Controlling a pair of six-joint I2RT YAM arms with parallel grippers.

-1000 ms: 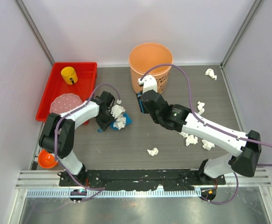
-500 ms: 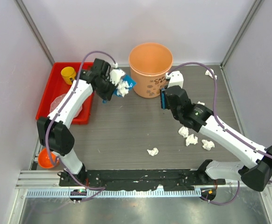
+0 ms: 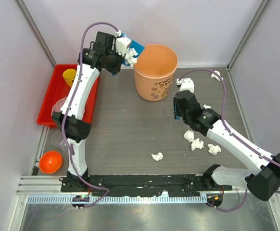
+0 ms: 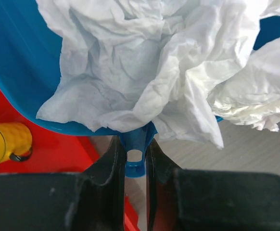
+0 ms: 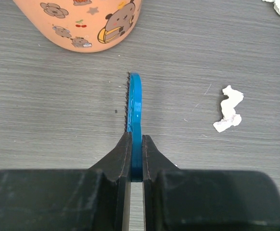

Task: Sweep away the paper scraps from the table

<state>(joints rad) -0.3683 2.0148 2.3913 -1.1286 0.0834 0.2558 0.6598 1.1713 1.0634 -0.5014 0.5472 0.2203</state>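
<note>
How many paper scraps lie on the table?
6 paper scraps: one in the far right corner, one mid-right, three clustered near-right, one front-centre. Some may be hidden.

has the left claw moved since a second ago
Yes. The left claw, gripping the dustpan, went from beside the red tray toward the far wall, now at the orange bucket's rim.

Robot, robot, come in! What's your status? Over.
Left gripper shut on dustpan, loaded with paper scraps, up beside orange bucket rim. Right gripper shut on brush. More scraps on table. Nothing blocking.
</note>
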